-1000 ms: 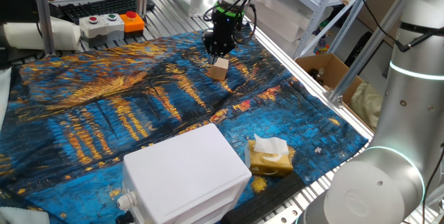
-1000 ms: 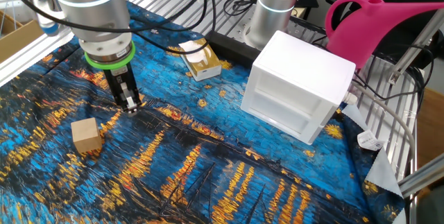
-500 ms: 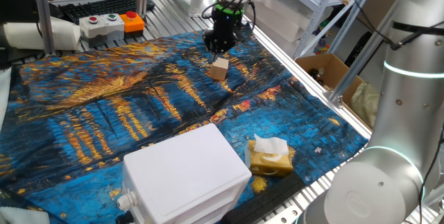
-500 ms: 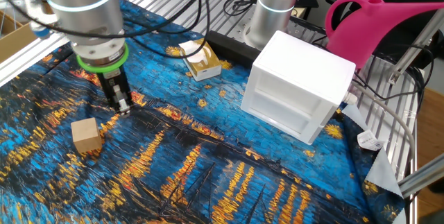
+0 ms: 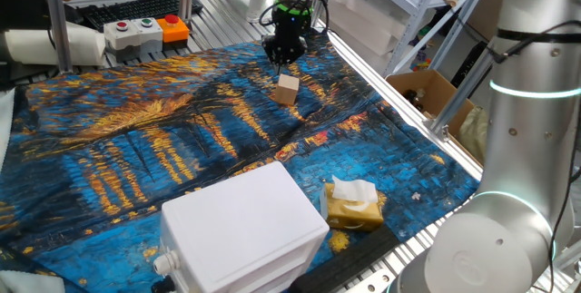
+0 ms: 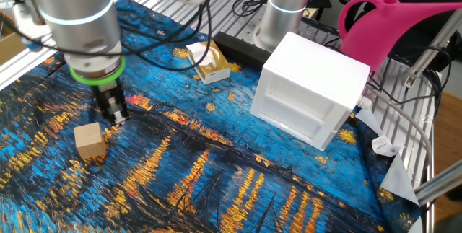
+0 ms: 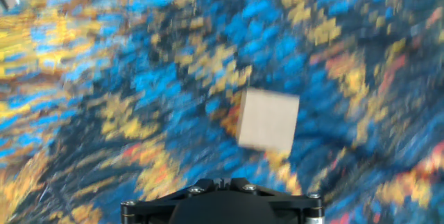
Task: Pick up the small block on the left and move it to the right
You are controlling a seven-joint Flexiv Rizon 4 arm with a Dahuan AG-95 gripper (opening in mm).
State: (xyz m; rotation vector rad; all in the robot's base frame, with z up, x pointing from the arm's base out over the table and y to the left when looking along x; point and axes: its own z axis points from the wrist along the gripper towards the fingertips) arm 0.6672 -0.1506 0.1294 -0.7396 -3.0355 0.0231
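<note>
The small block (image 5: 288, 90) is a light-tan wooden cube resting on the blue and yellow patterned cloth (image 5: 136, 148). It also shows in the other fixed view (image 6: 89, 141) and, blurred, in the hand view (image 7: 268, 120). My gripper (image 5: 284, 55) hangs above and on the near side of the block, apart from it, with its fingers close together and nothing between them. In the other fixed view the gripper (image 6: 115, 112) is just up and right of the block. In the hand view only the gripper's base and the tips of the fingers show at the bottom edge.
A large white plastic box (image 5: 243, 225) stands at the near side, with a yellow-brown tissue pack (image 5: 351, 204) beside it. A button box (image 5: 145, 30) sits at the far edge. A pink watering can (image 6: 404, 34) stands behind the white box (image 6: 310, 89).
My gripper has moved, still shut, away from the table middle and closer to the block's position; the hand view is motion-blurred. The block has not moved.
</note>
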